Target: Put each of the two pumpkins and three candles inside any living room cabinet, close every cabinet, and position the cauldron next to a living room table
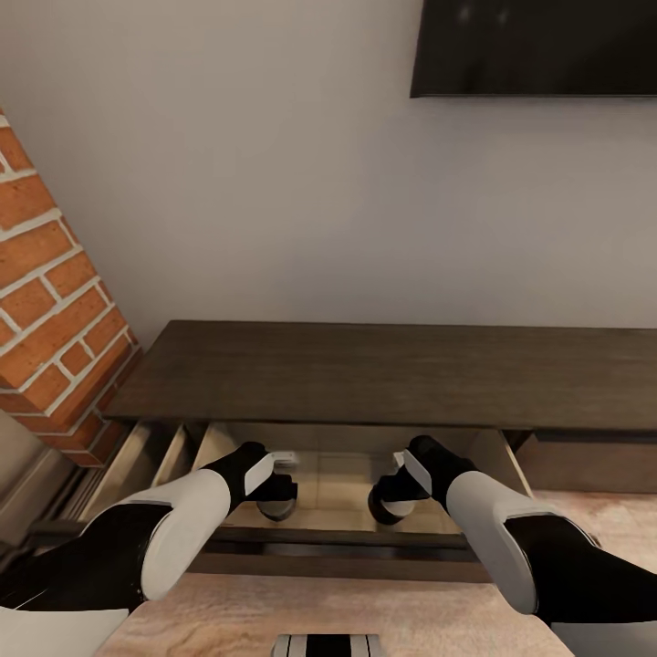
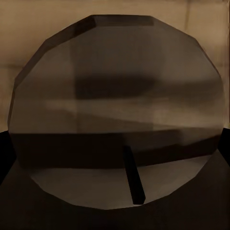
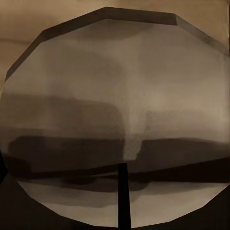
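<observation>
The long dark-brown cabinet (image 1: 383, 374) stands against the wall with a wide drawer (image 1: 342, 474) pulled out, lined in pale wood. Both my arms reach down into that drawer. My left gripper (image 1: 276, 500) holds a squat round candle (image 2: 115, 110), seen close up with its dark wick. My right gripper (image 1: 392, 504) holds a second candle (image 3: 115, 120), also seen top-on with its wick. In the head view both candles look dark and shadowed, low over the drawer's floor. The fingers themselves are hidden behind the candles.
A brick fireplace (image 1: 55, 301) rises at the left, close to the cabinet's end. A black TV (image 1: 538, 46) hangs on the wall above. A narrower drawer (image 1: 146, 456) at the left also stands open. Light wood floor (image 1: 274, 611) lies in front.
</observation>
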You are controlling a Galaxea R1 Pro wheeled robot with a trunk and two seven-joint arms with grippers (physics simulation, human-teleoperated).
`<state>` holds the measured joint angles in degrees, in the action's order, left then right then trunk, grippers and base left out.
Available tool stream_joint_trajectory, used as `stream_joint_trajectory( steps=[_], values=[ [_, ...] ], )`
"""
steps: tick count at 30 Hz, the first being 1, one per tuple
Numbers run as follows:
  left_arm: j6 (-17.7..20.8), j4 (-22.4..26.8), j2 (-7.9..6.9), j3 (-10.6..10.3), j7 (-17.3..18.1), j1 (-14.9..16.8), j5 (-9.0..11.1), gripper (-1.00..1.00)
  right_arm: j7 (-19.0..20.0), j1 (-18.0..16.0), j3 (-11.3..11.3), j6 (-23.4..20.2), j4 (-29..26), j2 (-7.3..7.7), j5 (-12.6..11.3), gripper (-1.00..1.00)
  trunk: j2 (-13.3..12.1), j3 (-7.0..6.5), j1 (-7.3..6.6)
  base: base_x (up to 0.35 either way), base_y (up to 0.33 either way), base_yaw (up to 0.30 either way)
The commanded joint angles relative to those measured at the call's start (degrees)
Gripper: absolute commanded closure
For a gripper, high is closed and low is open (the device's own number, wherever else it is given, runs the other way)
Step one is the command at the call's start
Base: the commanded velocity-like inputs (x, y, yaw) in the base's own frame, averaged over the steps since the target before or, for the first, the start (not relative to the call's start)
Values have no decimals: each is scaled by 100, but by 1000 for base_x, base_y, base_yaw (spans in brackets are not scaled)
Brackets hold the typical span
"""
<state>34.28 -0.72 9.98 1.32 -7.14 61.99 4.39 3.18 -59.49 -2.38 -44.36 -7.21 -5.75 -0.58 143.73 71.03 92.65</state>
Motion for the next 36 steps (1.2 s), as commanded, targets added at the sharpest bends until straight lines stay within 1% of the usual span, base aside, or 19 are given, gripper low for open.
stream_joint_trajectory(
  steps=[1,4,8,10,12,15,24,36],
  values=[
    [8,-7,2,15,-45,6,36,100,16,-1,-26,-34,-9,1,-12,100,2,5,1,76,-29,0],
    [-27,-9,2,17,-49,6,36,100,16,-1,-26,-39,-9,3,-12,100,2,5,1,37,-14,0],
    [-335,-27,2,17,-50,6,36,100,16,-1,-26,-26,-9,0,-12,100,2,5,1,8,-3,0],
    [-446,-38,2,17,-50,6,36,100,16,-1,-26,-10,-9,-2,-12,100,2,5,1,2,-1,0],
    [-477,-47,2,17,-50,6,36,100,16,-1,-28,-5,-9,-4,-12,100,2,5,1,0,0,0],
    [-494,-50,2,17,-50,6,36,100,16,-1,-33,-3,-9,-5,-12,100,2,5,1,0,0,0],
    [-486,-59,2,17,-50,6,36,100,16,-1,-35,-3,-9,-5,-12,100,14,204,24,0,0,0],
    [-475,-60,2,17,-50,6,36,100,16,-1,-40,-1,-9,-5,-12,100,14,204,24,0,0,0]
  ],
)
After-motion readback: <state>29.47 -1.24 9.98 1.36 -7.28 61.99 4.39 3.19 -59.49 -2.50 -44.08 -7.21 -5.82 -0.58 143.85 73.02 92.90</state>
